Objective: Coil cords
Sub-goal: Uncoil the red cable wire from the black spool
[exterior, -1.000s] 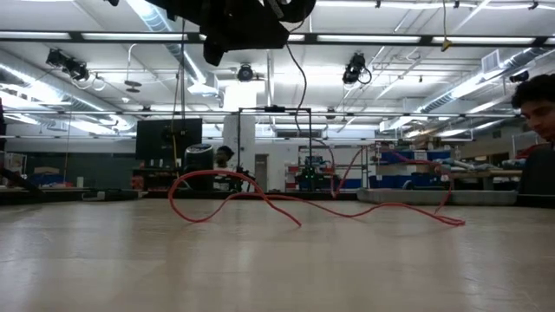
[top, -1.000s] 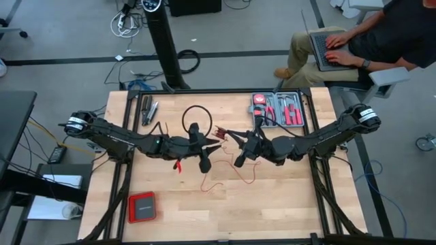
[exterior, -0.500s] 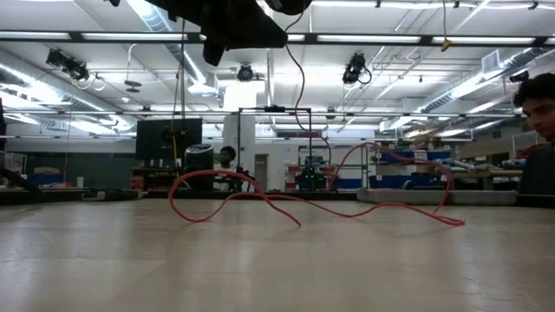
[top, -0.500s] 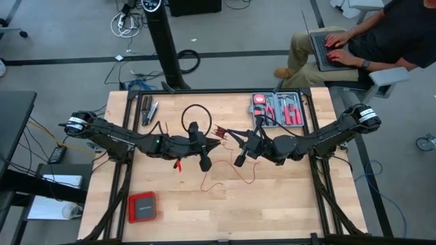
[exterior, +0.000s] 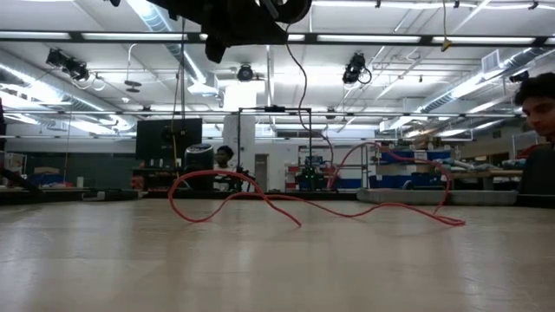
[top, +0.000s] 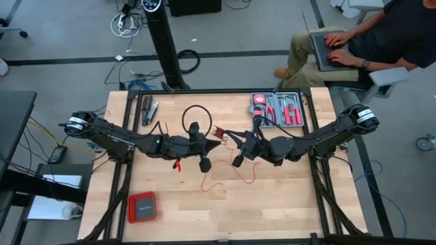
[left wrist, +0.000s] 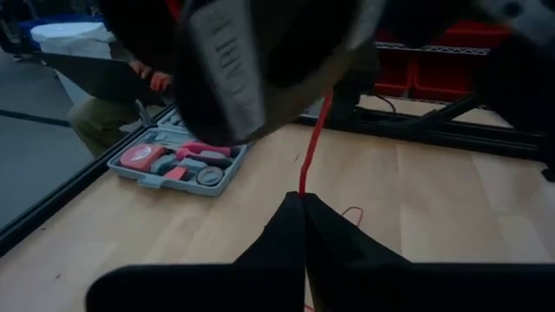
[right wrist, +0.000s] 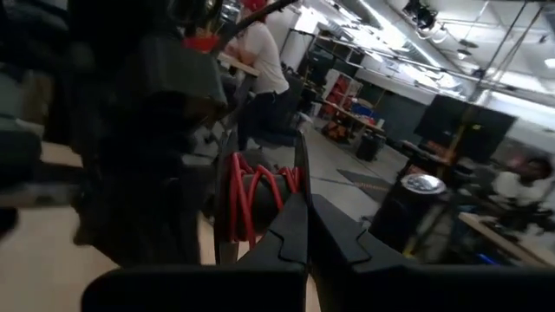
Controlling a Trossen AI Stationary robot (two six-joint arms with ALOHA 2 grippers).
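Observation:
The thin red cord [top: 219, 132] shows in the high view as a small bundle of loops in mid-air above the table's middle, between my two grippers. Its slack rest [exterior: 286, 204] lies in curves on the wood [top: 216, 182]. My right gripper [right wrist: 305, 201] is shut at the loops [right wrist: 251, 198]. My left gripper [left wrist: 303, 198] is shut on a single strand just beside them, tip to tip with the right one [top: 228, 135]. Both arms stand level above the table; in the high view the left gripper [top: 215, 141] sits just left of the bundle. My left gripper pinches one strand of the red cord [left wrist: 303, 184] between its two fingertips, coming level from the table's left. The strand runs on from the tips toward the right gripper, clear of the table. My right gripper is shut on the coiled loops [right wrist: 279, 184], coming level from the table's right. Its own fingers hide the place of contact. The loops stand behind the tips, lifted clear of the table.
A grey tool tray [top: 277, 110] with red-handled tools sits at the far right. Loose tools [top: 148, 109] lie at the far left, a flat red box [top: 142, 207] at the near left. A black cable loop [top: 196, 116] rides on the left arm. A person sits beyond the far right corner.
My left gripper has shut on the strand beside the loops while staying where it was. The cord on the table has not shifted.

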